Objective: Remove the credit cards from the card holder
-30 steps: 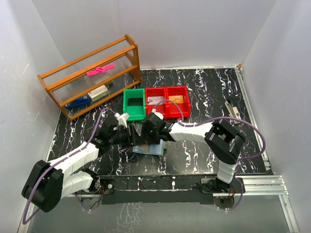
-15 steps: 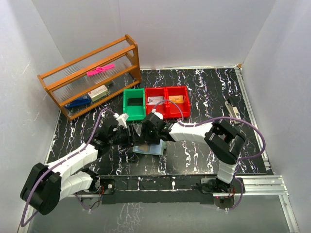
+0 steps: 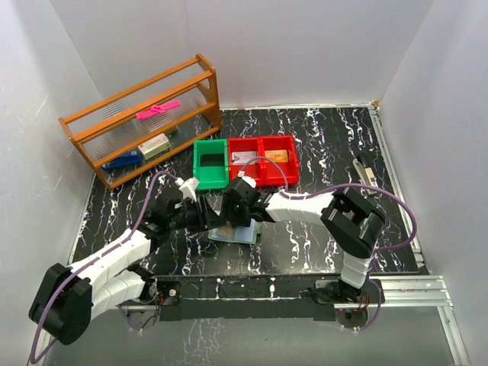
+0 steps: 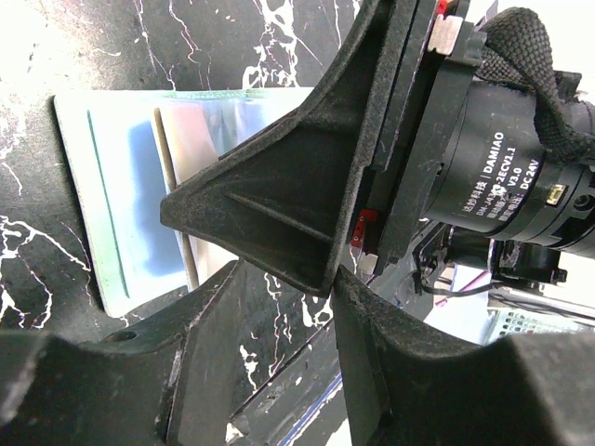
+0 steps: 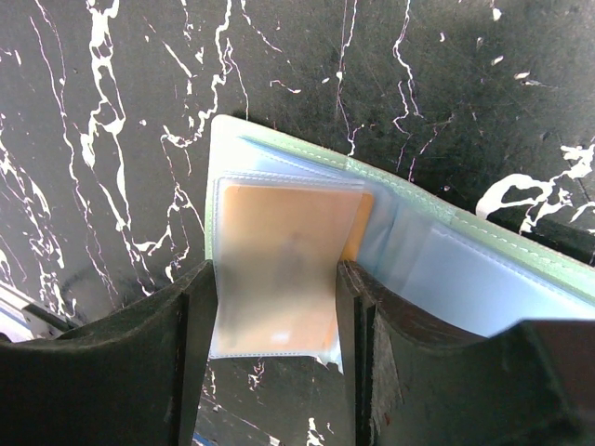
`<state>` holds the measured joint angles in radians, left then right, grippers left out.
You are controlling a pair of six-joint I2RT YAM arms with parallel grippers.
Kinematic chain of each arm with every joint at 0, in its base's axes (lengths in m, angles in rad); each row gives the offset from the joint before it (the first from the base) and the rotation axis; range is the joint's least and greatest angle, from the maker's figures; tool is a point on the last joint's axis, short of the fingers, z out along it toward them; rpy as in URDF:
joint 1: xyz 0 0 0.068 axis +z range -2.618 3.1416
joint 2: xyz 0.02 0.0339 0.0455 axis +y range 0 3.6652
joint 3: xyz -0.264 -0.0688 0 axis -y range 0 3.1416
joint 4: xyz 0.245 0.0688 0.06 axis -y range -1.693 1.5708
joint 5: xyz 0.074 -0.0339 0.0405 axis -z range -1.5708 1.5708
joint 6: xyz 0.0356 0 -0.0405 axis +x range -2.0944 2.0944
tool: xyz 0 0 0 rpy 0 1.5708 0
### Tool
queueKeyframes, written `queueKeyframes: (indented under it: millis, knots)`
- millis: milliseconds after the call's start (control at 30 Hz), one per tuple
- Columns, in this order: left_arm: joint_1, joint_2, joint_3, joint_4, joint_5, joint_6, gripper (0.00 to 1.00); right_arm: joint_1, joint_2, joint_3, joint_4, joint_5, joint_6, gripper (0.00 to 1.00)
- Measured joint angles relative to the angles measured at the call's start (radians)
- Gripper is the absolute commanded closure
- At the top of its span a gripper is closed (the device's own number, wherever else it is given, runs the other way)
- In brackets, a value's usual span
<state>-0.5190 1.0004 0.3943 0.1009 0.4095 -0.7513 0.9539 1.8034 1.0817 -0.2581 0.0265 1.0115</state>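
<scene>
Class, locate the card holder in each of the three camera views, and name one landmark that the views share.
Top external: the card holder lies just below the picture's centre, on the table where the two arms meet.
Left wrist: it fills the left half of the picture, open and partly covered.
Right wrist: it runs from the centre to the lower right, open, with an orange card in its clear sleeve.
Shared landmark: the black, white-veined table.

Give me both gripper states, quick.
Left gripper: open, nothing visibly held.
Right gripper: jaws flank the orange card in the wallet; grip cannot be told.
</scene>
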Motion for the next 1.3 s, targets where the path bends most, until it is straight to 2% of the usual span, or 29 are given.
queueKeyframes:
  millis: [167, 300, 967, 1100, 1300]
  knots:
    - [0.0, -0.002, -0.004, 0.006, 0.002, -0.001, 0.62, 0.0, 0.0, 0.0, 0.001, 0.0, 0.0, 0.52]
    - [0.0, -0.008, -0.018, 0.026, 0.005, -0.005, 0.63, 0.0, 0.0, -0.002, 0.002, 0.0, 0.0, 0.47]
    - [0.0, 0.016, -0.033, 0.079, 0.036, -0.01, 0.67, -0.009, -0.026, -0.064, 0.084, -0.017, 0.013, 0.49]
    - [-0.001, -0.026, -0.042, 0.06, 0.021, -0.011, 0.61, -0.013, -0.026, -0.065, 0.088, -0.02, 0.012, 0.5]
    - [0.001, -0.149, -0.096, -0.035, -0.013, -0.008, 0.59, -0.023, -0.03, -0.079, 0.106, -0.051, 0.015, 0.5]
